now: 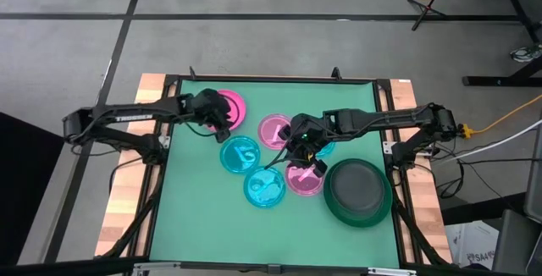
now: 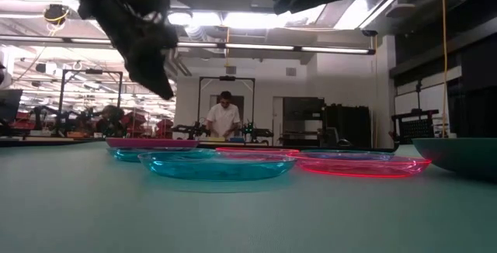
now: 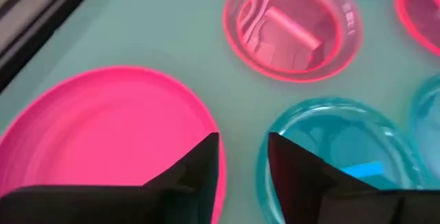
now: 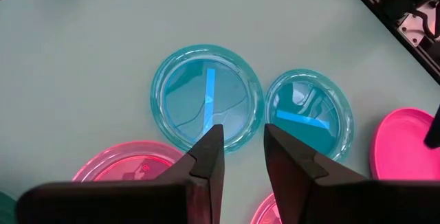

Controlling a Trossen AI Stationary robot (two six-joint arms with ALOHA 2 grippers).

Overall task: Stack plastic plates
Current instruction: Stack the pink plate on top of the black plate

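A plain hot pink plate (image 1: 232, 105) lies flat at the far left of the green mat. My left gripper (image 1: 224, 130) hovers open above the hot pink plate's near rim (image 3: 206, 135), beside a cyan plate (image 3: 337, 138). Two cyan plates (image 1: 240, 154) (image 1: 265, 188) and two translucent pink plates (image 1: 273, 130) (image 1: 303, 180) lie flat mid-table. Another cyan plate (image 1: 327, 147) shows partly under the right arm. My right gripper (image 1: 296, 162) hangs open above the middle plates, its fingers over a cyan plate (image 4: 206, 97). A dark grey plate (image 1: 357, 186) sits inside the large dark green plate (image 1: 356, 222).
A black frame (image 1: 161, 140) and wooden side boards (image 1: 127, 200) border the mat. Bare mat (image 1: 203, 225) lies toward the near left. Beyond the table, a person stands at a bench (image 2: 224, 121) far back in the room.
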